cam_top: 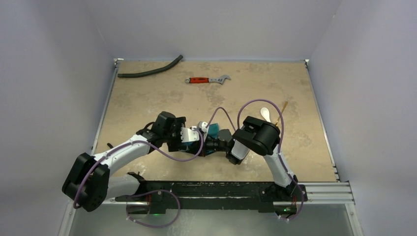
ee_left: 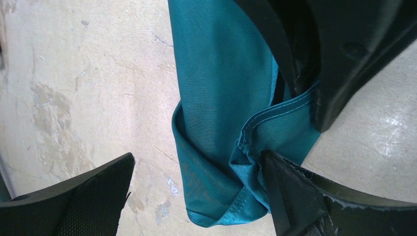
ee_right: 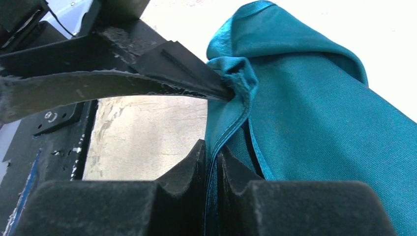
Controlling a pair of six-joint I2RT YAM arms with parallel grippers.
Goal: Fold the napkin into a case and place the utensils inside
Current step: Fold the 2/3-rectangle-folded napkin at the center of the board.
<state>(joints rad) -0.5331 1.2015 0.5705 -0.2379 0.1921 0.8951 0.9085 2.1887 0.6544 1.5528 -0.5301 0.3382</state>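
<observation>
Count on the tabletop (cam_top: pixel 147 103): one napkin (cam_top: pixel 214 129), one spoon (cam_top: pixel 265 114), one wooden utensil (cam_top: pixel 281 112), one wrench (cam_top: pixel 207 79), one black hose (cam_top: pixel 150 72). Two arms, two tools.

Napkin: teal, bunched into a loose roll near the middle of the tabletop, between the two tools, which meet over it. From above we see only a small patch of it; the arms cover the rest. In the left wrist view the folds hang loose and a stitched hem runs across the lower part.

Left tool (ee_left: pixel 196 157): spread wide. One finger (ee_left: pixel 74 201) stands clear of the cloth, over bare tabletop. The other touches the hem at a gathered corner; the right wrist view shows that fingertip pushed into the bunched corner. The tool clamps nothing.

Right tool (ee_right: pixel 211 151): pads nearly pressed together, with only a narrow slot between them. The napkin's hemmed edge runs down through that slot. We read this as pinching the hem.

Utensils: spoon and wooden utensil lie near each other, not touching, on bare tabletop beyond the right arm, apart from the napkin. The wooden utensil is to the right of the spoon, tilted.

Wrench: far side, about centre. Hose: far left corner. Both are well apart from the napkin.
</observation>
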